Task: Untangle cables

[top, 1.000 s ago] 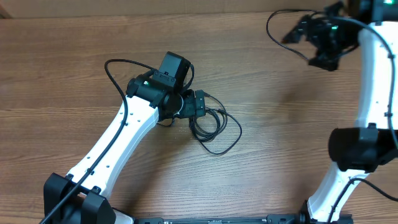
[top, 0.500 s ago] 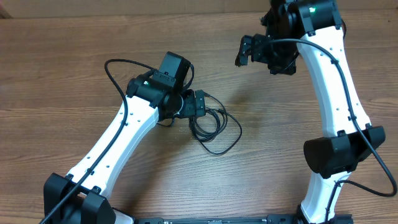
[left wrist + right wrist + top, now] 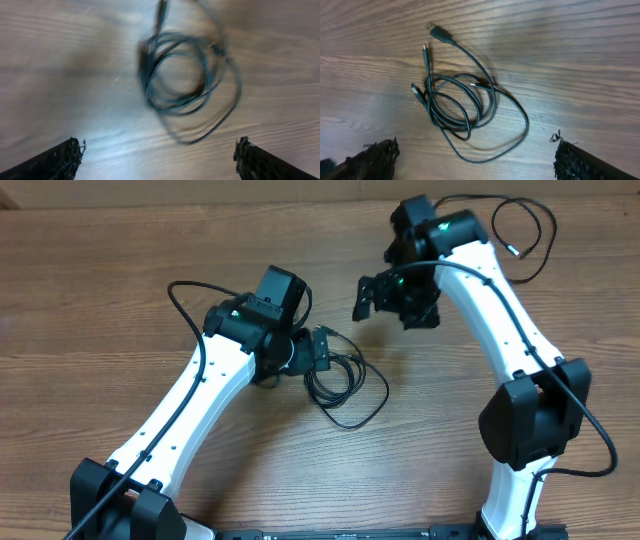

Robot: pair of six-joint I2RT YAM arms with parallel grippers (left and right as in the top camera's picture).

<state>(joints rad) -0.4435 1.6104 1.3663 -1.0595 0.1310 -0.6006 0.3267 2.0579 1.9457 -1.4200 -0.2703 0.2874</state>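
Cables (image 3: 345, 388) still knotted; right gripper (image 3: 368, 295) just swung toward them, joining left gripper (image 3: 322, 348); both spread wide, empty.

Wooden bench (image 3: 90, 270), brown, with grain running left to right in the overhead view and darker streaks here and there. Blurred in the left wrist view, with a pale glare on the wood. Along the far edge, a lighter strip (image 3: 150, 188).
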